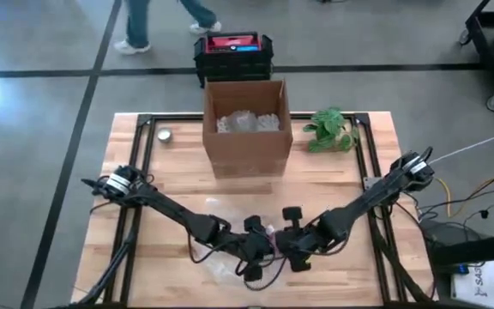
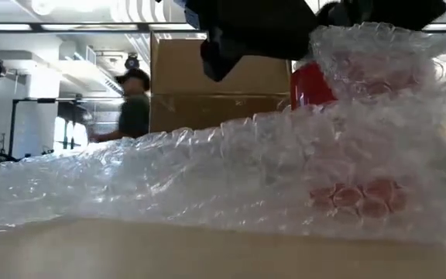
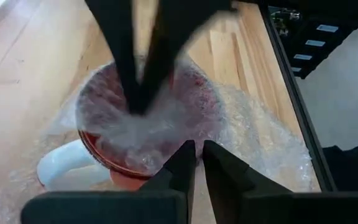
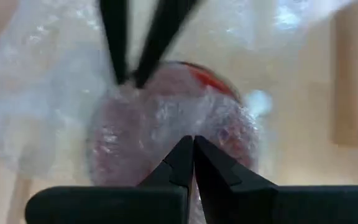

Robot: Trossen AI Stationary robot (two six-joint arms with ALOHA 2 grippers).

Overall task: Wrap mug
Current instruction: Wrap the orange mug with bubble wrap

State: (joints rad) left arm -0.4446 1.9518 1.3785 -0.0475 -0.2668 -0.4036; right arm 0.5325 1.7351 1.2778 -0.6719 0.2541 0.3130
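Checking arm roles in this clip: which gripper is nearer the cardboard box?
Right, slightly. The right gripper sits at the wrapped mug on the side under the cardboard box; the left gripper is beside it, a little farther toward the table's front edge.

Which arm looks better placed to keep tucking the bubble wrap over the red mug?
Roughly equal, perhaps the left: both the left gripper and right gripper pinch bubble wrap over the mug.
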